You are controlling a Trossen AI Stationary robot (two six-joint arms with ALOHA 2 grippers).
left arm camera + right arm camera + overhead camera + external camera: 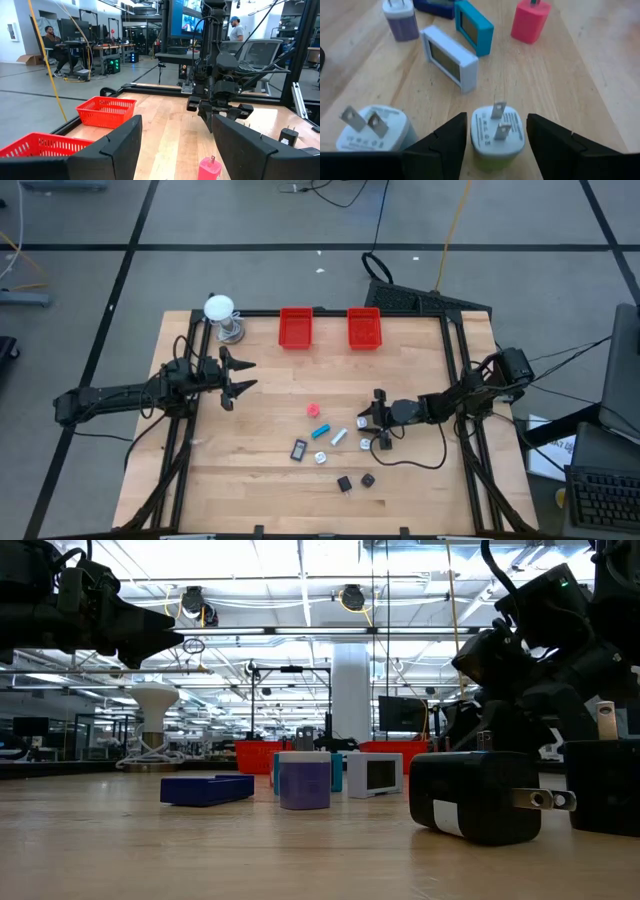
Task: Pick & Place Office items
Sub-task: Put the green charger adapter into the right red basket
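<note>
The small office items lie mid-table: a pink charger (313,410), a cyan piece (322,430), a pale blue one (339,436), a dark flat rectangle (299,449), two black cubes (344,482) and three white round plugs (365,443). My right gripper (370,420) is low over the table and open. In the right wrist view (497,150) its fingers stand on either side of one white round plug (497,132), which rests prongs up, with a narrow gap on each side. My left gripper (240,377) is open and empty, held above the table at the left.
Two red bins (296,327) (364,328) stand at the table's far edge. A white ball on a metal stand (221,315) is at the far left corner. A second white plug (372,130) lies right beside my right gripper. People sit and stand in the room behind.
</note>
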